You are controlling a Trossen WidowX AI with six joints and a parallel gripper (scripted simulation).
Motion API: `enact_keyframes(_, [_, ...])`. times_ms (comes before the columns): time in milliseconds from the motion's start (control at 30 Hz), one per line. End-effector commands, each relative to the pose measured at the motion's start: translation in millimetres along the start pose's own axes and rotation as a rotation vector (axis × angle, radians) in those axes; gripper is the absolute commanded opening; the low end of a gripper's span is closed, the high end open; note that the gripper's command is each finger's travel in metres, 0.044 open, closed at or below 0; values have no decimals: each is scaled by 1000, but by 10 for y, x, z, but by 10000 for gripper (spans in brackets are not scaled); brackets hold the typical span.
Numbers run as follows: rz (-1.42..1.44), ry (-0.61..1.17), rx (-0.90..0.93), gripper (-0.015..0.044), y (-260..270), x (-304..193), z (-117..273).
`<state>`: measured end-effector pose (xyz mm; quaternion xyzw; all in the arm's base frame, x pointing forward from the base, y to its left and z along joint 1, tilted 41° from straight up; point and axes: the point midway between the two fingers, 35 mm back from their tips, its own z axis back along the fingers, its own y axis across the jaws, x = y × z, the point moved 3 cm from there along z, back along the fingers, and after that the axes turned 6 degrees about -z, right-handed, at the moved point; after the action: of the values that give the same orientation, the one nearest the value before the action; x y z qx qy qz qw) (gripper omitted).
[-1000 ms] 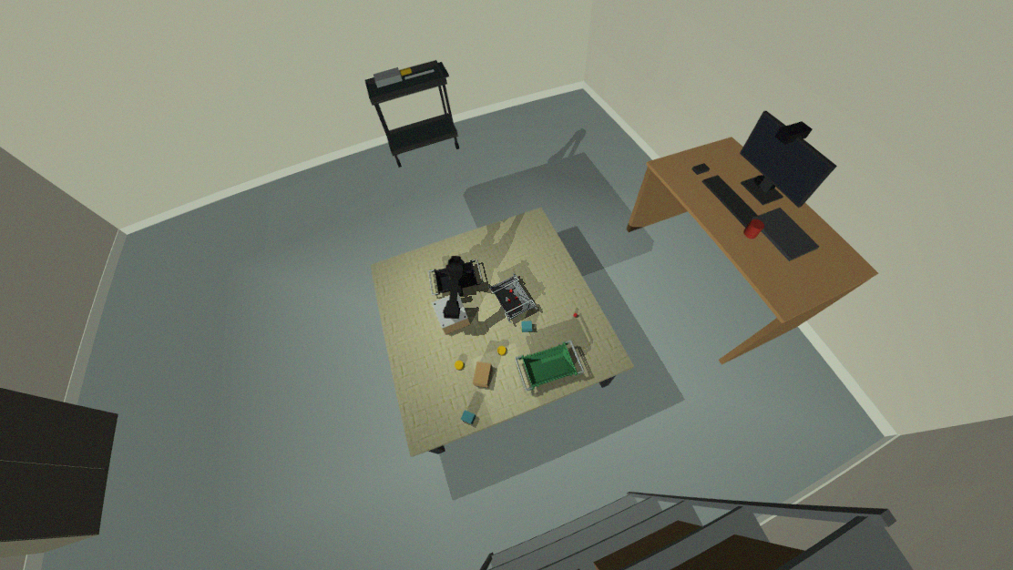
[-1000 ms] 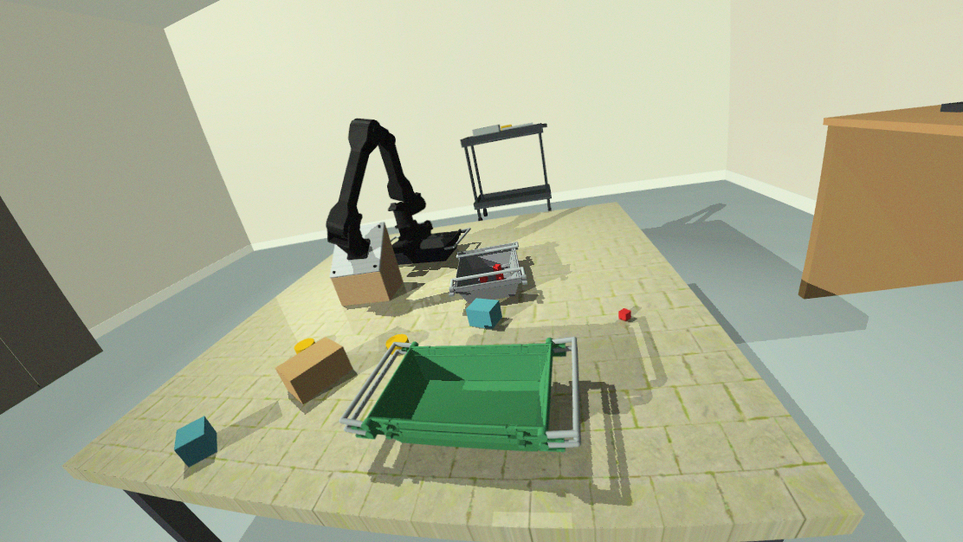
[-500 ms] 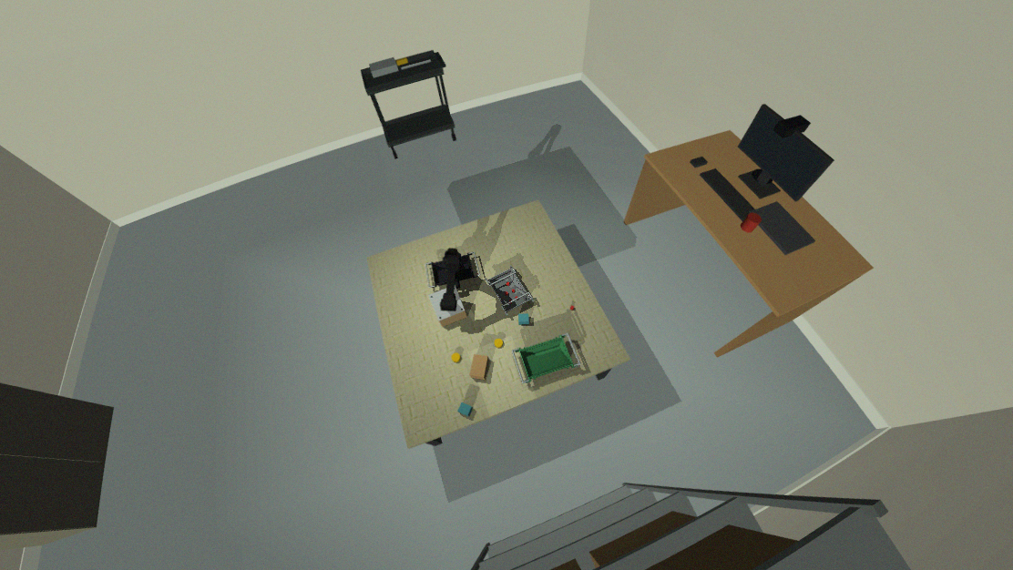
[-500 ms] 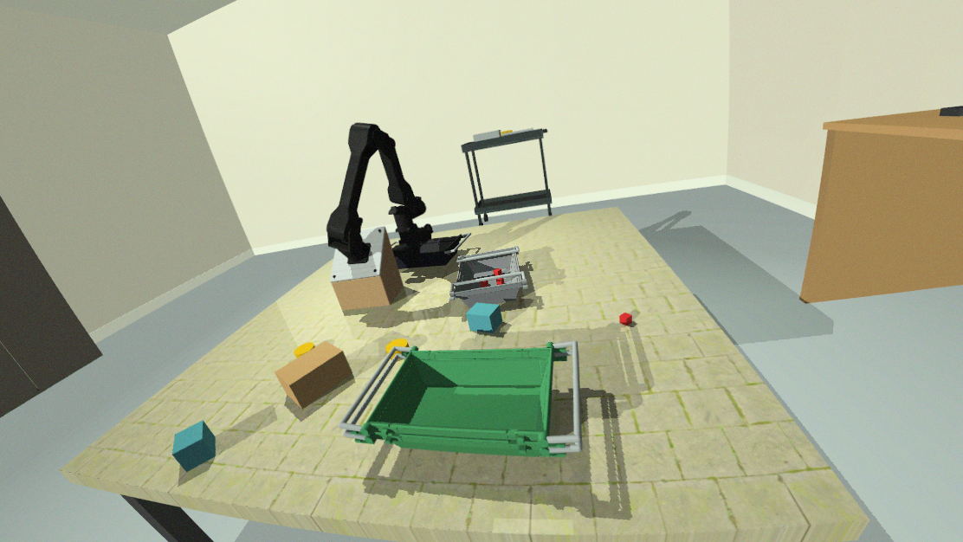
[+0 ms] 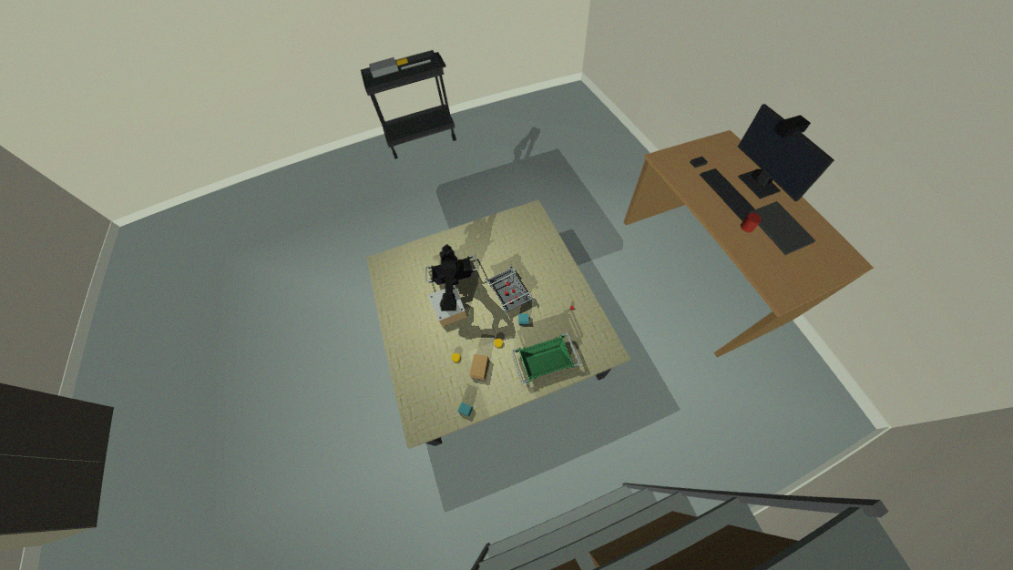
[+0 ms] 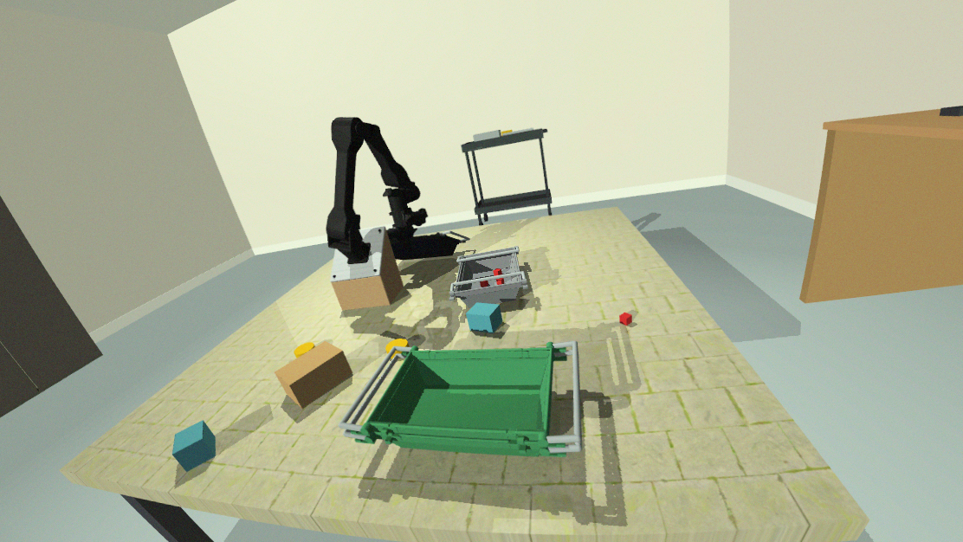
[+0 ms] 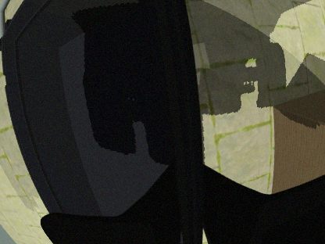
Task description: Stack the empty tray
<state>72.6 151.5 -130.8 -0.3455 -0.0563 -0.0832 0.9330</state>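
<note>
The grey tray [image 5: 502, 286] [image 6: 487, 294] stands near the table's middle with several red blocks [image 6: 497, 272] inside. In the exterior view its front wire bar [image 6: 486, 278] and back wire bar [image 6: 488, 254] both lie across its top. The empty black tray [image 5: 465, 271] [image 6: 431, 248] [image 7: 83, 168] is beside the arm's base, its bars out over its ends. My gripper [image 6: 406, 234] [image 7: 183, 167] points down at this tray, and its fingers are shut on the tray's long side wall. The arm hides the fingers in the top view. I cannot tell whether the black tray touches the table.
A green tray [image 5: 547, 360] [image 6: 471, 407] stands at the table's front. A teal block [image 5: 524, 319] [image 6: 483, 318] is close to the grey tray. A brown block [image 5: 479, 367] [image 6: 313, 374], two yellow discs, another teal block [image 6: 194, 445] and a loose red cube [image 6: 625, 318] also lie around.
</note>
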Motion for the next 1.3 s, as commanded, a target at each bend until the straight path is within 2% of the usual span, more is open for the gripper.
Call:
enact_keyframes(0, [-11,3,35,0,58,2,155])
enact_keyframes(667, [-11,3,36,0,93,6,178])
enact_keyframes(1267, [-12,3,41,0,663,90,620])
